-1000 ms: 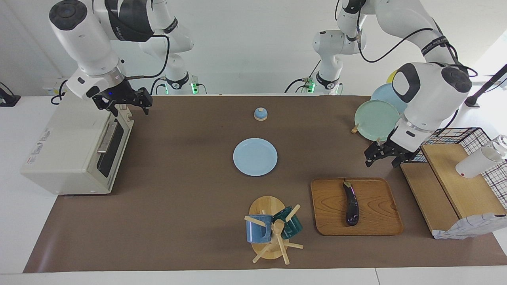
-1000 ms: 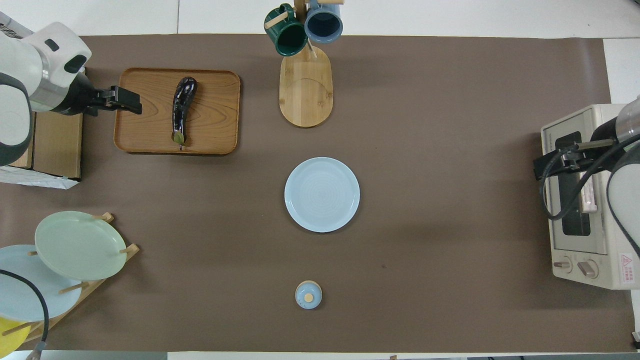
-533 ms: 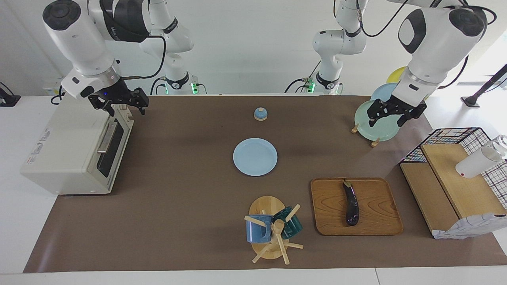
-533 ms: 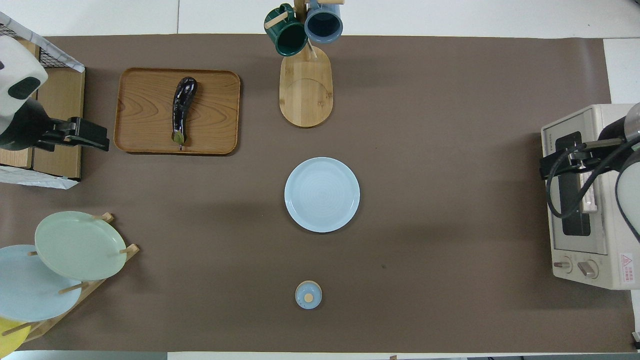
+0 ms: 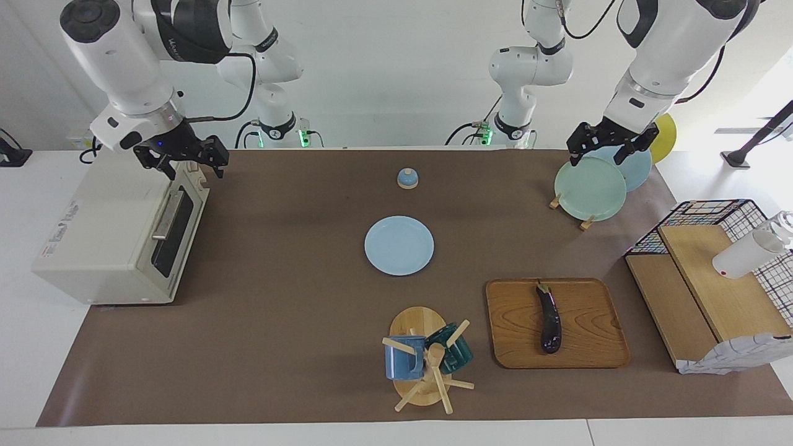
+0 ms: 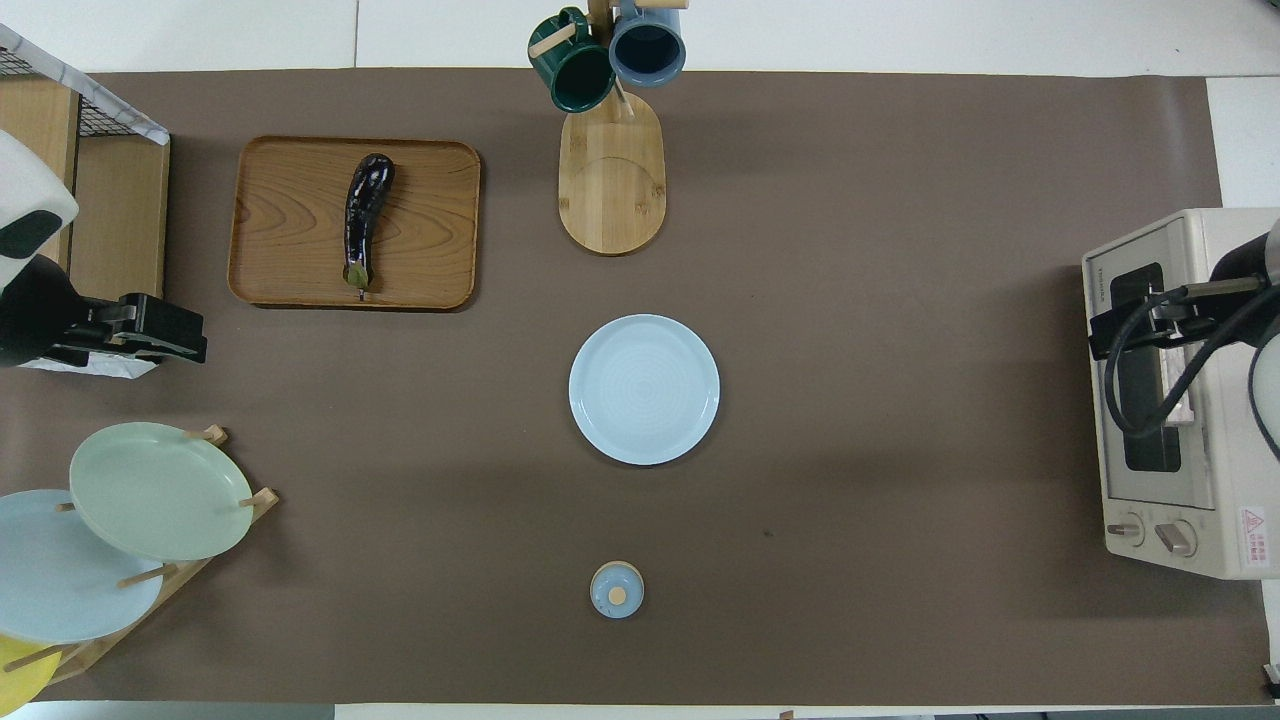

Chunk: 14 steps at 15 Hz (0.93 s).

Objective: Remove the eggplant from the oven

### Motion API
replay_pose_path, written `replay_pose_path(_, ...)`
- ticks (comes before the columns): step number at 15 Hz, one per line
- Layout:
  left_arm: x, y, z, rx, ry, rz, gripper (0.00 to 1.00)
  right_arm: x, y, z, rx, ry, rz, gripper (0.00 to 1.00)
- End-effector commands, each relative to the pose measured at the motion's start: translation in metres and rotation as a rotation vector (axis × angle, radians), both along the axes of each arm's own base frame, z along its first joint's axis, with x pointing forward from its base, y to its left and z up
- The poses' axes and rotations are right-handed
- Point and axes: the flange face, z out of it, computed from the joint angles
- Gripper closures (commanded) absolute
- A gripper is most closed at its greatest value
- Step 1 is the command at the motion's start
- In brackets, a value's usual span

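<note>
Presently: eggplant (image 5: pixel 549 322) lying on wooden tray (image 5: pixel 595 350), out of shut oven (image 5: pixel 111 238); right gripper (image 5: pixel 181 160) hovering released at the oven's twelve o'clock; left gripper (image 5: pixel 610 144) hanging released beside plate rack (image 5: pixel 585 189), task apparently finished.

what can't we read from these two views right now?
- Oven interior: dark glass door shut, rack hidden in both views.
- Right claw: overhead view, cable and arm cover it.
- Yellow plate: cut by the overhead view's edge; left arm partly hides it in the facing view.
- Oven knob settings: too small.
</note>
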Motion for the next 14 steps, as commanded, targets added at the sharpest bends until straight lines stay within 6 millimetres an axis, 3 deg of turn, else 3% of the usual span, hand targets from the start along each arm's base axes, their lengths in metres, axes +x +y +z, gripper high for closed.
replay_pose_path(1, 0.0047, -0.0009, 0.0034, 0.016, -0.031, 0.012, 0.0, -0.0047, -0.0059, 0.0051, 0.014, 0.007, -0.018, 0.0)
replay_pose_path(14, 0.0036, -0.0071, 0.0021, -0.037, -0.004, 0.015, 0.0, -0.0041, -0.0099, 0.0015, 0.023, 0.011, -0.028, 0.0)
